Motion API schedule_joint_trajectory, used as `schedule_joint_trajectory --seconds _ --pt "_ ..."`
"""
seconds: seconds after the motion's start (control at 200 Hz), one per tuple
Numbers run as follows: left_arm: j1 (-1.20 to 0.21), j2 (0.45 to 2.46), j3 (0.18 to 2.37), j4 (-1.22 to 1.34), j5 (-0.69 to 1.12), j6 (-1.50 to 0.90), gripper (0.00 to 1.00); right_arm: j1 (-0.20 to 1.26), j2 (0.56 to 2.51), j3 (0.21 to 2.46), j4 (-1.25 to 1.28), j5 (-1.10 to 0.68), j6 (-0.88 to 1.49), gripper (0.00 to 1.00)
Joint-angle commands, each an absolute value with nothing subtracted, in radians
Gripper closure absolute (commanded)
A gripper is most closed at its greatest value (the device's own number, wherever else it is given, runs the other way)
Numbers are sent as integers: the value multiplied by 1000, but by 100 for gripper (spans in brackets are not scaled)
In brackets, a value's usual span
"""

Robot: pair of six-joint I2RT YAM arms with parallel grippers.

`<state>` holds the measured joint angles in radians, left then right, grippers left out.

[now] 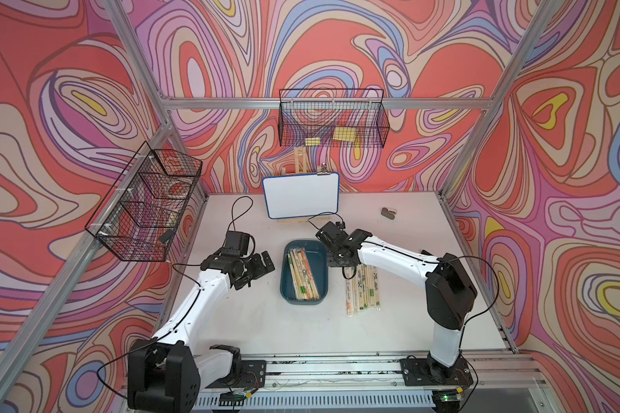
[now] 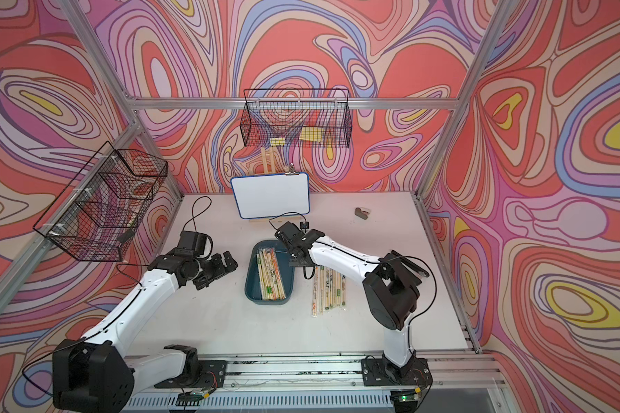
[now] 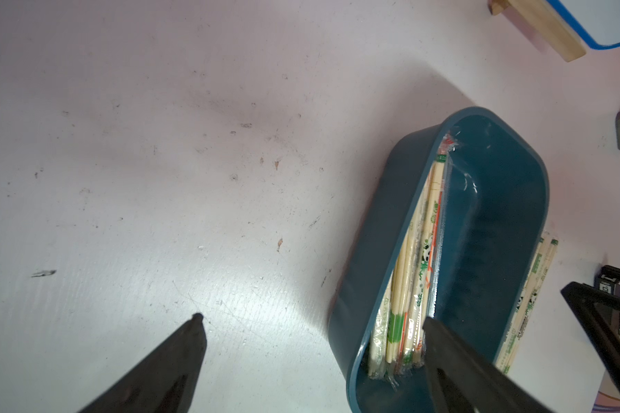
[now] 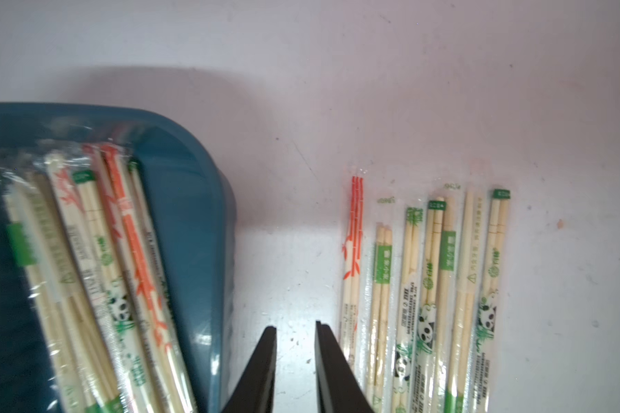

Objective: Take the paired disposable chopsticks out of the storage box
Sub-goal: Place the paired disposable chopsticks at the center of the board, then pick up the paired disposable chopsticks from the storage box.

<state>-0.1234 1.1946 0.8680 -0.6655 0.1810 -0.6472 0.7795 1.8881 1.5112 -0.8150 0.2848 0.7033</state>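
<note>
The storage box (image 1: 303, 302) is a dark teal tray in the middle of the table, also seen in the left wrist view (image 3: 373, 250) and the right wrist view (image 4: 201, 214). Several paired disposable chopsticks (image 1: 303, 273) in clear sleeves lie inside it, bunched along one side (image 4: 97, 257). Several more pairs (image 1: 362, 289) lie in a row on the table right of the box (image 4: 426, 286). My right gripper (image 4: 294, 325) hovers over bare table between the box and that row, jaws slightly apart and empty. My left gripper (image 3: 314, 320) is wide open and empty, just left of the box (image 1: 262, 264).
A small whiteboard (image 1: 300, 195) on a wooden easel stands behind the box. A little grey object (image 1: 387, 212) lies at the back right. Black wire baskets hang on the back wall (image 1: 332, 119) and the left wall (image 1: 147, 203).
</note>
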Motion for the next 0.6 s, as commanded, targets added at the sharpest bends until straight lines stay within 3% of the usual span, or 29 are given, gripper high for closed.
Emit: schedule_joint_trajectory --seconds 0.0,0.596 --pt "-115 1182 858 -677 163 -643 0 787 1875 1555 -759 182 667 75" --pt "-106 1193 873 -700 116 -626 0 882 2154 1821 -752 24 635 75"
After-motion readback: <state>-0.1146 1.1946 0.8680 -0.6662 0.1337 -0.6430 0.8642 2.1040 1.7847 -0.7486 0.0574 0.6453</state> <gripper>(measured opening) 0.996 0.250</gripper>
